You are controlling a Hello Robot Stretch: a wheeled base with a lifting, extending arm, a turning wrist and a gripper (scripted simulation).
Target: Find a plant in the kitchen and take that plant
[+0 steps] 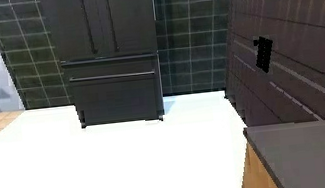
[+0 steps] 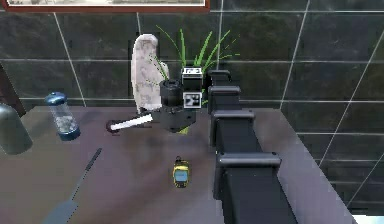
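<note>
A plant (image 2: 196, 48) with long green leaves stands at the back of the dark countertop (image 2: 130, 190), against the tiled wall. The arm (image 2: 235, 140) reaches up from the bottom edge and partly hides the plant's pot. Its two marked white squares sit just below the leaves. The gripper (image 2: 127, 126) extends left from its dark body (image 2: 176, 112), low over the counter and in front of a white statue (image 2: 148, 68). I cannot tell whether it holds anything.
On the counter are a clear bottle with a blue cap (image 2: 63, 115), a grey-green rounded object (image 2: 12, 130), a long thin utensil (image 2: 80, 182) and a small yellow and blue item (image 2: 181, 174). Ahead stands a dark fridge (image 1: 111, 57) on white floor (image 1: 108, 168). A counter corner (image 1: 298, 158) sits at lower right.
</note>
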